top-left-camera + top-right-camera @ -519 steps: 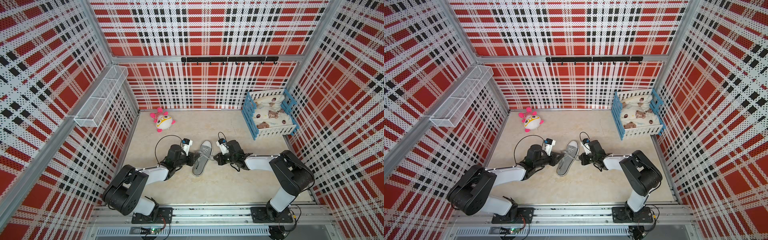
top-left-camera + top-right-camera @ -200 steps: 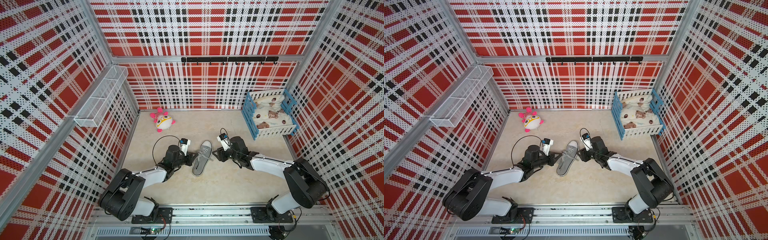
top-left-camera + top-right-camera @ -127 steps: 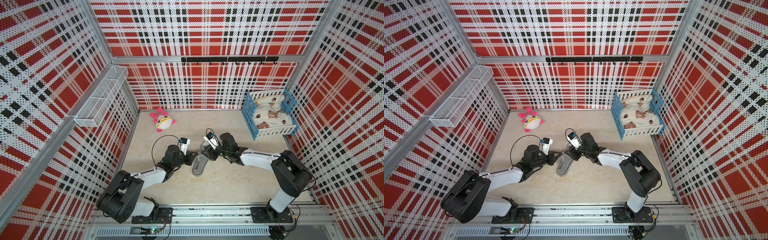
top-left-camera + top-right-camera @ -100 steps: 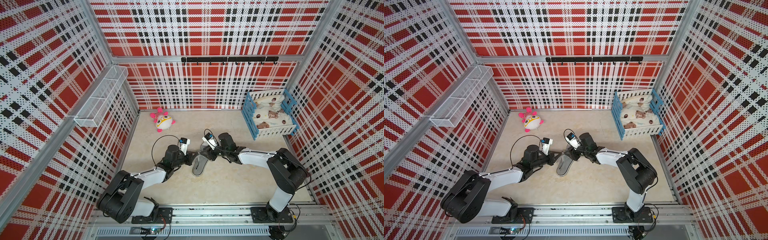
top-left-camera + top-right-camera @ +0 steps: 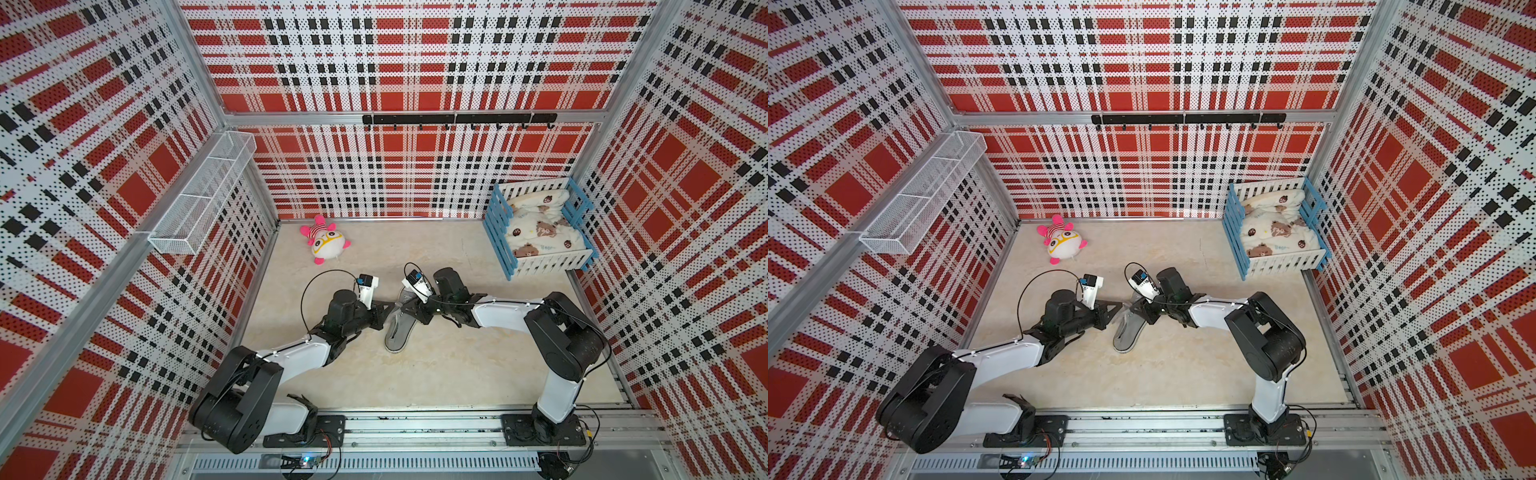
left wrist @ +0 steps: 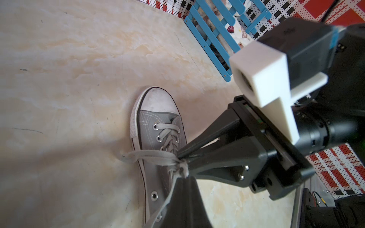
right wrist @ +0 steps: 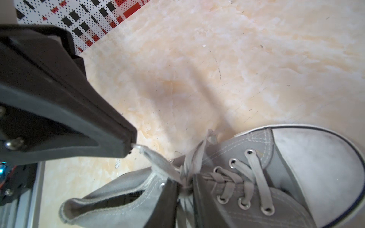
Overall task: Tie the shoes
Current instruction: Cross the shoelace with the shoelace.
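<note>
One of the shoes, a grey sneaker (image 5: 397,332) (image 5: 1127,334) with a white toe cap (image 6: 158,102) (image 7: 296,158), lies mid-floor with its toe toward the back wall. My left gripper (image 5: 390,307) (image 5: 1119,306) (image 7: 129,146) sits at its left side, shut on a pale grey lace (image 7: 156,159) drawn taut from the eyelets. My right gripper (image 5: 409,309) (image 5: 1136,309) (image 6: 182,162) (image 7: 183,189) reaches over the tongue from the right. Its fingers are closing on the lace crossing (image 6: 177,163), right at the left gripper's tip (image 6: 185,176).
A pink-and-white plush toy (image 5: 328,245) lies at the back left. A blue-and-white slatted crate (image 5: 505,245) with bear-print cloth stands at the back right. A wire basket (image 5: 199,199) hangs on the left wall and a black hook rail (image 5: 457,119) on the back wall.
My right gripper has swung left from beside the shoe to over its laces and widened its jaws around them. The left gripper has stayed put and shut on its lace.
</note>
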Available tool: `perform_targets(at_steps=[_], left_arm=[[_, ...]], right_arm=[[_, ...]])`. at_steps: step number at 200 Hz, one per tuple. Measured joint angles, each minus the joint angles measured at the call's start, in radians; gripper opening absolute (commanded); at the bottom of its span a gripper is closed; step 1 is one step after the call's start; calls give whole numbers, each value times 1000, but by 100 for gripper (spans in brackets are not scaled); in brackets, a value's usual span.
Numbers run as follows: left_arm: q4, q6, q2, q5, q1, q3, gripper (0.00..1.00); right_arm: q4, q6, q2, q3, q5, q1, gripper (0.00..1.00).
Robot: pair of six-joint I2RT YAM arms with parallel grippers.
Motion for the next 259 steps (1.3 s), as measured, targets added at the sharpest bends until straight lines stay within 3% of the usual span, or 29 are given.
perform_targets(at_steps=[24, 97, 259], left_arm=[[-2, -5, -9, -6, 11, -11, 0], [-6, -53, -88, -22, 74, -79, 0], [34, -76, -101, -76, 116, -84, 0]], right_arm=[[1, 1, 0, 0, 10, 2, 6], [31, 0, -5, -5, 8, 21, 4], [-2, 2, -10, -47, 34, -5, 15]])
